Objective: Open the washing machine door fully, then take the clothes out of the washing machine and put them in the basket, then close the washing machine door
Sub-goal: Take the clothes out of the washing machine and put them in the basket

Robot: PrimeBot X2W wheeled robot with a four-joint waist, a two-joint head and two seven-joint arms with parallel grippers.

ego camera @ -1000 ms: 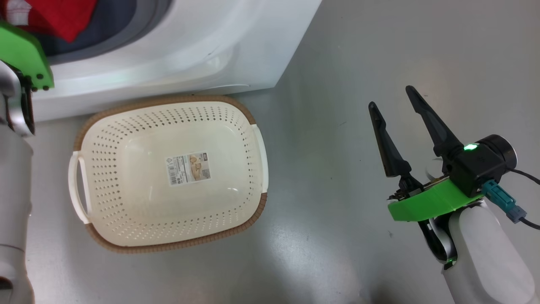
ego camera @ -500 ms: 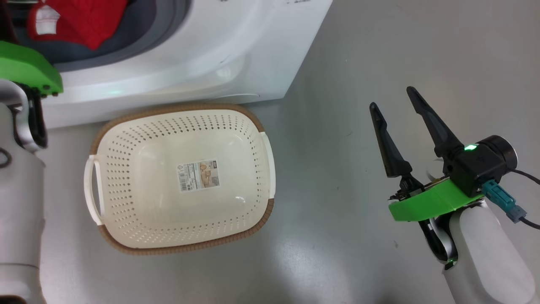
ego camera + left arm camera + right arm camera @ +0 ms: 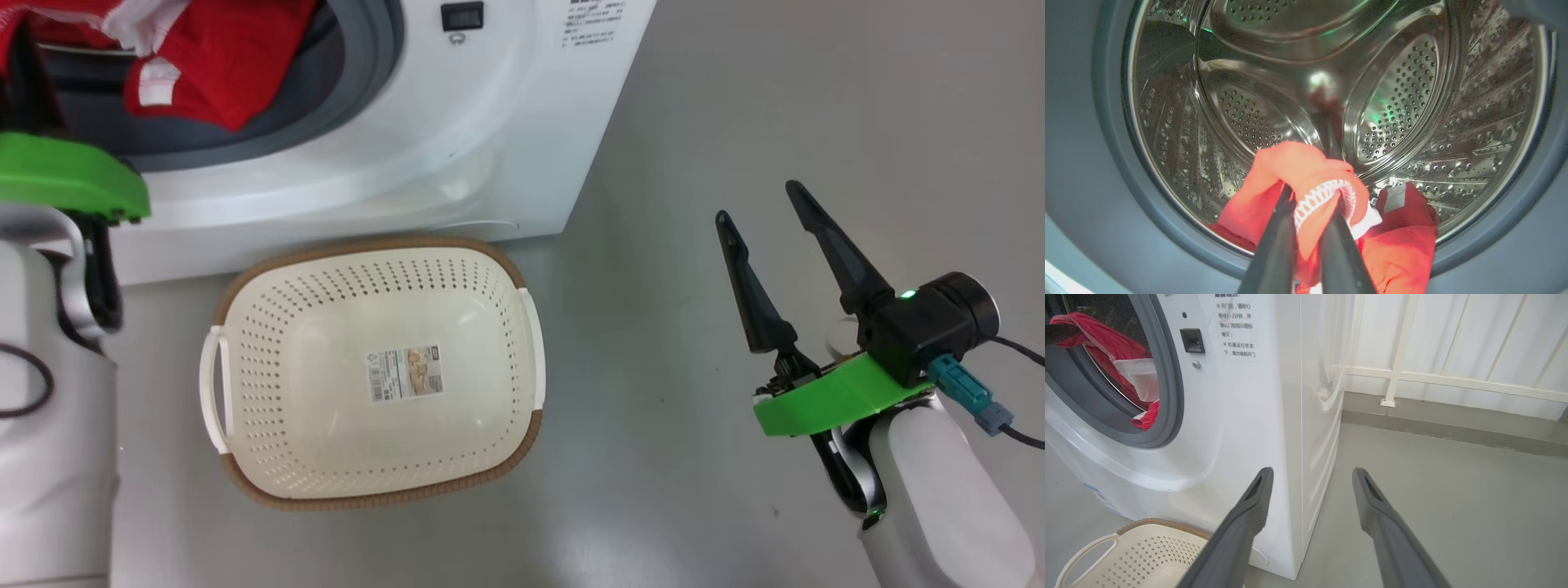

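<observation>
Clothes (image 3: 1306, 179): red fabric, white trim, at mouth of washing machine (image 3: 490, 122), partly draped over grey rubber ring (image 3: 359, 90). Left pincer (image 3: 1312, 198) clamped shut on them. Basket (image 3: 326, 286) on floor (image 3: 735, 98), just beside machine front. Right pincer (image 3: 758, 202) spread wide, holding nothing.

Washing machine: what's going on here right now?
The left gripper is shut on the red clothes at the mouth of the drum. The basket sits on the floor in front of the washing machine, with nothing in it but its label. The right gripper hangs open over the floor off to the side, holding nothing.
</observation>
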